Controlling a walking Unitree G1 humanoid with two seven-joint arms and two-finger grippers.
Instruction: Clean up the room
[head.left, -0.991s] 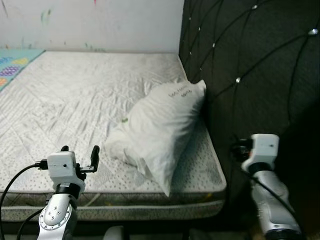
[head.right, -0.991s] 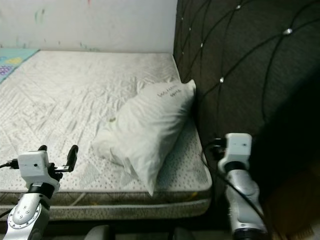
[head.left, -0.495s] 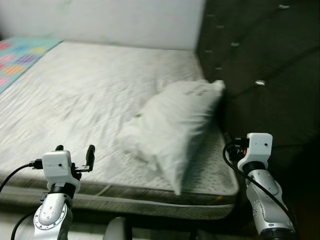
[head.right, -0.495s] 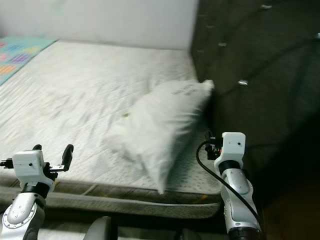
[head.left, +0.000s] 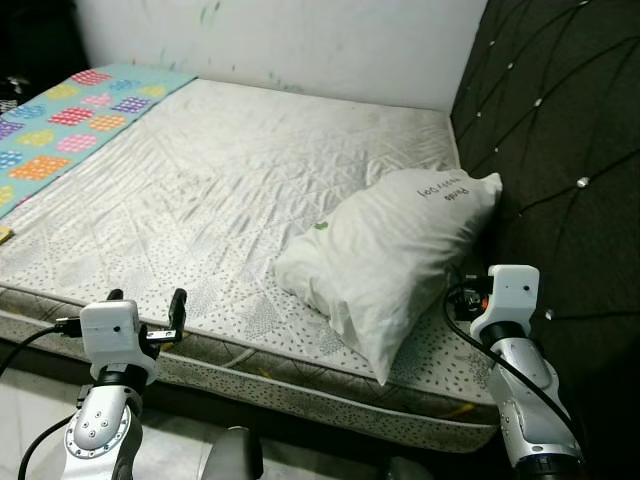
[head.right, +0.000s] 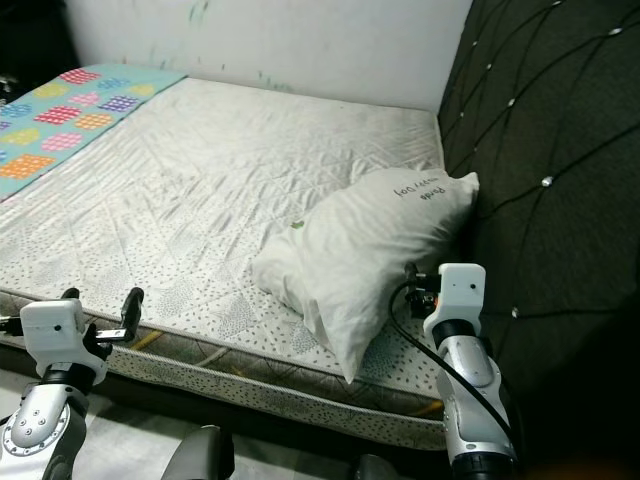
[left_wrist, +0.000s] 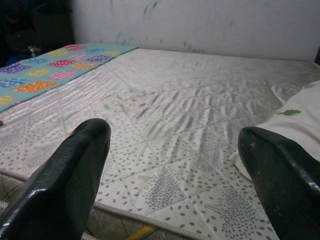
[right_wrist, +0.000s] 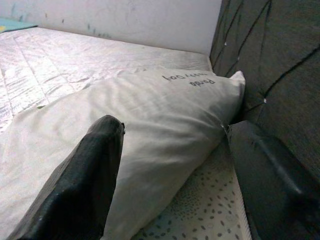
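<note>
Pillow (head.left: 395, 255) lies just ahead-left of right pincer (right_wrist: 170, 175), long axis near-to-far; left pincer (head.left: 143, 312) well apart; both released.

One pillow (head.left: 395, 255), one mattress (head.left: 200, 190), one patterned blanket (head.left: 70, 115), and one tufted headboard (head.left: 570, 130).

Before us we see a bed: a bare grey-white quilted mattress (head.left: 200, 190) with a leaf print. A white pillow (head.left: 395, 255) with dark handwriting lies on it, its far end touching the dark tufted headboard (head.left: 560, 130). A teal blanket (head.left: 70, 115) with coloured patches lies along the mattress's far left side.
</note>
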